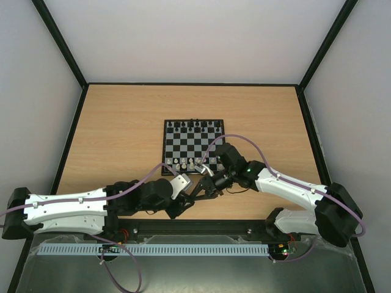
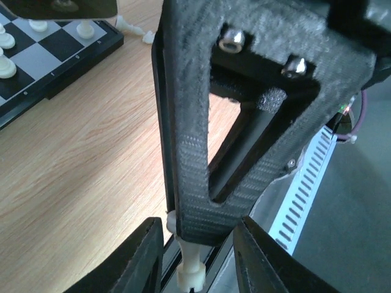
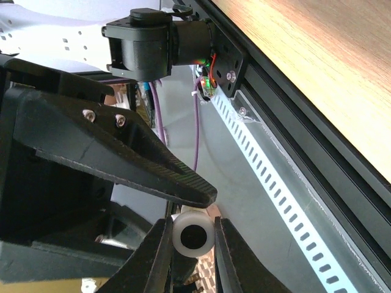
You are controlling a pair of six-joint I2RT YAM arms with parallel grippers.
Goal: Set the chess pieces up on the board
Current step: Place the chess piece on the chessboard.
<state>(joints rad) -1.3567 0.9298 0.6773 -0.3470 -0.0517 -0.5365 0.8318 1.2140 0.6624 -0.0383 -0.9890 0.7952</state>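
Note:
The board (image 1: 193,146) lies mid-table, with cream-white chess pieces (image 1: 189,163) along its near rows. Both grippers meet just in front of its near edge. My right gripper (image 3: 193,244) is shut on one white chess piece (image 3: 193,235), whose round base touches both fingers. In the left wrist view the same piece (image 2: 190,268) hangs between the fingers of my left gripper (image 2: 198,256), which stand apart from it on both sides, so that gripper is open. A right gripper finger (image 2: 201,152) fills the middle of that view. The board's corner (image 2: 36,67) shows at top left.
Black pieces (image 1: 192,125) fill the board's far rows. One loose white piece lies on the wood beside the board's corner. A black rail and a white slotted strip (image 1: 153,249) run along the table's near edge under both arms.

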